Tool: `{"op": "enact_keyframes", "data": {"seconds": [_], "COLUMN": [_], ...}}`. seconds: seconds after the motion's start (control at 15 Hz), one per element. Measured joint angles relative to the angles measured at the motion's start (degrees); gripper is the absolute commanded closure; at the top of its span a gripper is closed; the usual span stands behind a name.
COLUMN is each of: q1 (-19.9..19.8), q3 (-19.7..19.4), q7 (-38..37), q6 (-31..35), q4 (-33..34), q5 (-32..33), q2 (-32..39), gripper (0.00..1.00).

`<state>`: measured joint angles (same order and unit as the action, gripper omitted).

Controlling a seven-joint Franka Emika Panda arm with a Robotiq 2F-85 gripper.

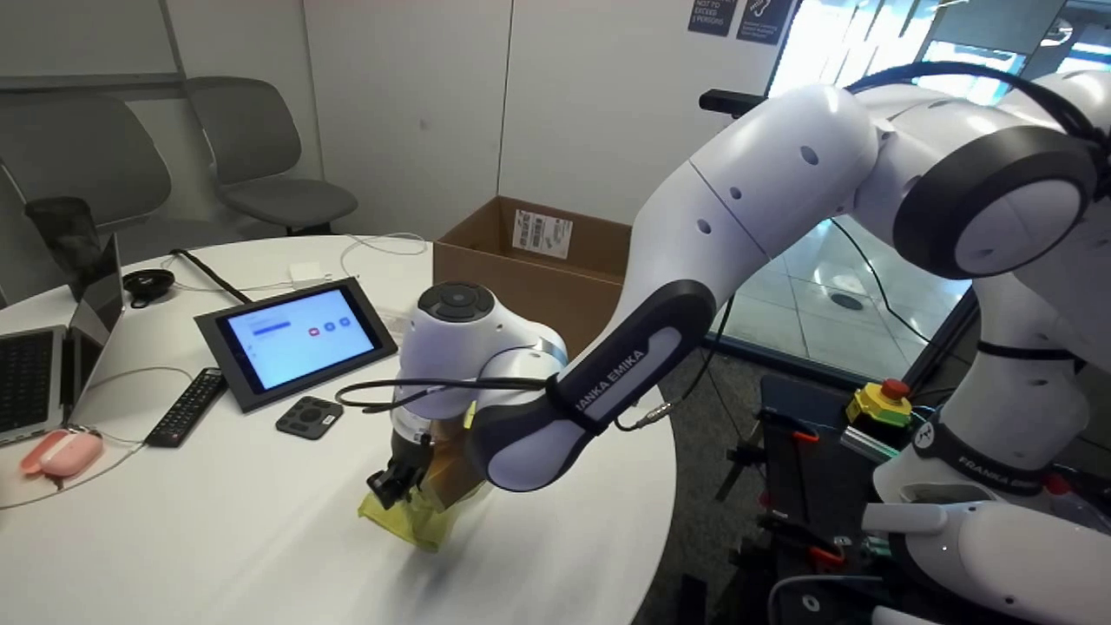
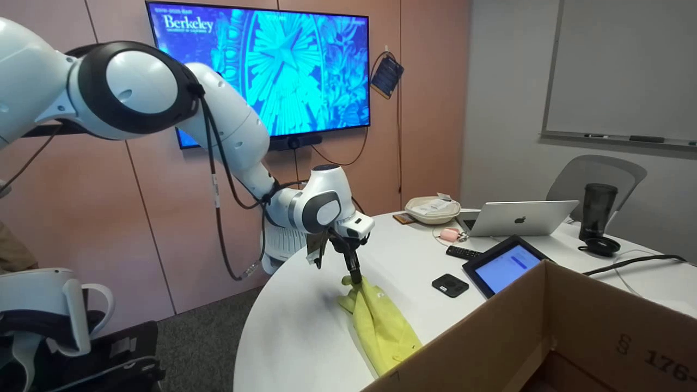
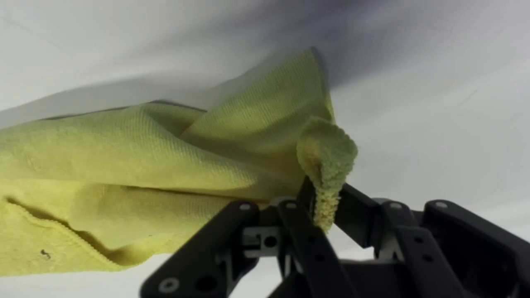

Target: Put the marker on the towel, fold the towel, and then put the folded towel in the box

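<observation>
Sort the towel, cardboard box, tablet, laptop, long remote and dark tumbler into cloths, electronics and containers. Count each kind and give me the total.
Cloths: 1 (yellow-green towel)
Electronics: 3 (tablet, laptop, long remote)
Containers: 2 (cardboard box, dark tumbler)
Total: 6

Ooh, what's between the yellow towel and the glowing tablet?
A flat, dark, squarish gadget lies between the towel and the tablet, as both exterior views show.

Glare at glass panel; wall screen glowing; soft shadows beside towel; wrist view slightly blurred.
</observation>
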<state>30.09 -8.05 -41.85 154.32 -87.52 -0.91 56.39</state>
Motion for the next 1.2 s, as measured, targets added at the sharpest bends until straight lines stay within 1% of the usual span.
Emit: {"op": "enact_keyframes", "data": {"seconds": [0.07, 0.13, 0.2, 0.33, 0.4, 0.53, 0.6, 0.67, 0.8, 0.93, 1.2], "q1": [0.0, -0.1, -0.3, -0.7, -1.0, -1.3, -1.5, -1.6, -1.8, -2.8, -6.1], "q3": [0.3, 0.6, 1.0, 1.8, 2.1, 2.4, 2.5, 2.5, 2.8, 4.6, 10.3], "q7": [0.0, 0.0, 0.1, 0.2, 0.2, 0.2, 0.2, 0.2, 0.8, 4.0, 17.0], "q6": [-1.2, -2.3, -3.1, -4.3, -4.6, -4.6, -4.5, -4.3, -3.3, -1.1, 2.0], "q4": [1.9, 3.6, 5.0, 7.1, 7.7, 8.0, 8.0, 8.0, 7.6, 6.0, -0.7], "q5": [0.0, 0.0, 0.0, 0.0, 0.0, 0.0, 0.0, 0.0, 0.0, 0.0, 0.0], "q2": [1.2, 2.3, 3.3, 4.9, 5.5, 5.9, 5.9, 5.9, 5.3, 3.7, -2.1], "gripper": [0.68, 0.62, 0.53, 0.38, 0.28, 0.14, 0.05, 0.01, 0.0, 0.0, 0.0]}}
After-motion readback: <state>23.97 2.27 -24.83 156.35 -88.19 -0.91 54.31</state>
